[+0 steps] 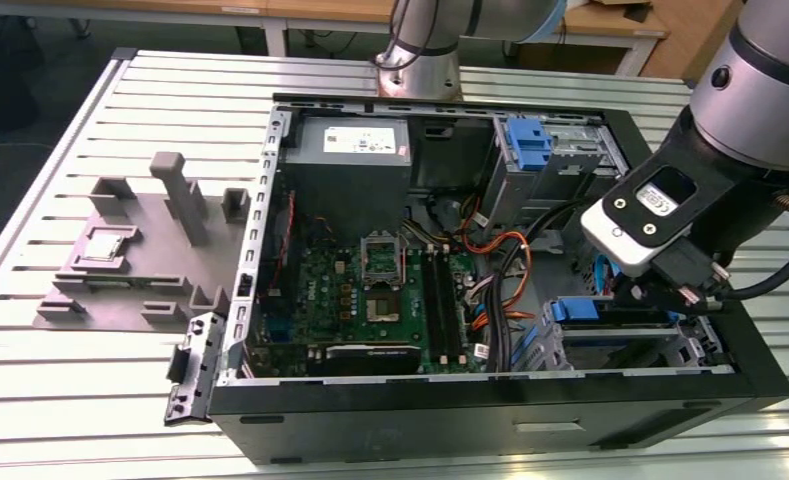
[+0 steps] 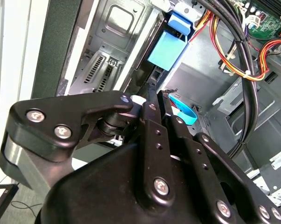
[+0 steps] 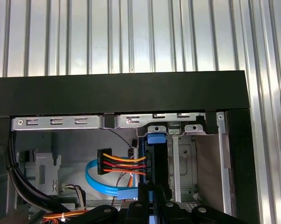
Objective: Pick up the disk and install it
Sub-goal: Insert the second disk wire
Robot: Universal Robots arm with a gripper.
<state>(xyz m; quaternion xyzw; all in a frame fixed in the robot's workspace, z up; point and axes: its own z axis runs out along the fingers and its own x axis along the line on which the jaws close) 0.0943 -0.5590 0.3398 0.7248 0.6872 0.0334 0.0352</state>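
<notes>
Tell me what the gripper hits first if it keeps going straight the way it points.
Probably the disk in its blue carrier, standing on edge in the drive bay directly ahead of the gripper; whether they already touch is unclear.

Robotics lab, slotted aluminium table (image 1: 87,110), open computer case (image 1: 501,400)

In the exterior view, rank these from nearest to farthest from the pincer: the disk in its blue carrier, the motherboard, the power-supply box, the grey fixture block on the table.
1. The disk, right at the pincer, by the case's near corner on the exterior view's right.
2. The motherboard, mid-case.
3. The power-supply box, at the case's far side.
4. The grey fixture block, outside the case, on the exterior view's left.
</notes>
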